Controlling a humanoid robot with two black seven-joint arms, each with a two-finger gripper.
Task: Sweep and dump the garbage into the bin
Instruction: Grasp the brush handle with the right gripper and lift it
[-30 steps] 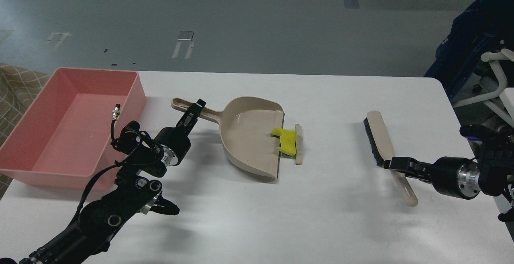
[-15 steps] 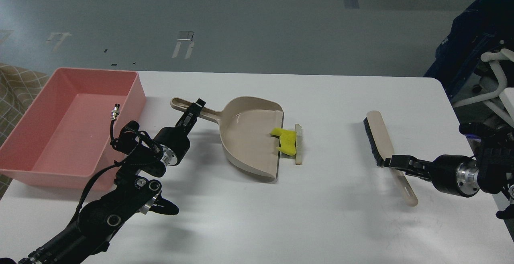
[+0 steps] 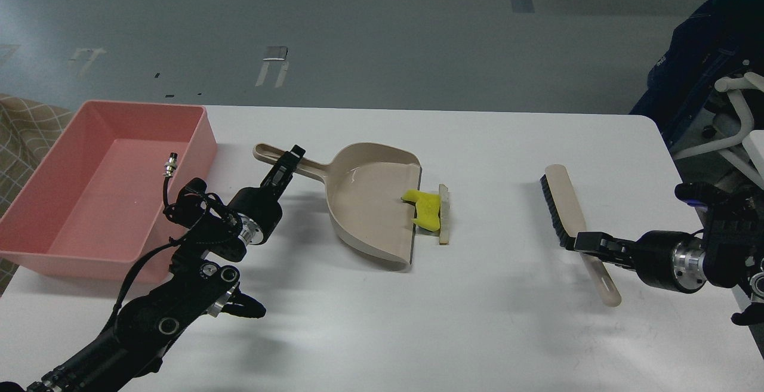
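The beige dustpan (image 3: 370, 201) lies on the white table (image 3: 477, 320), mouth to the right. The garbage sits at its lip: the yellow chunk (image 3: 425, 209) lies half across the lip, and the pale strip (image 3: 443, 213) lies on the table just outside it. My left gripper (image 3: 286, 168) is shut on the dustpan's handle. The beige brush (image 3: 567, 207) with black bristles lies to the right. My right gripper (image 3: 578, 241) is shut on the brush's handle just below the bristles. The pink bin (image 3: 206, 141) stands at the far left and holds nothing I can see.
A person in dark clothes (image 3: 698, 52) and a white chair frame (image 3: 737, 111) stand beyond the table's right edge. Checked fabric (image 3: 24, 123) shows left of the bin. My left arm's elbow (image 3: 179, 308) hangs over the table's front left.
The dustpan handle and my left gripper have hardly moved. My right wrist has crept a little left. The brush and the garbage have not moved.
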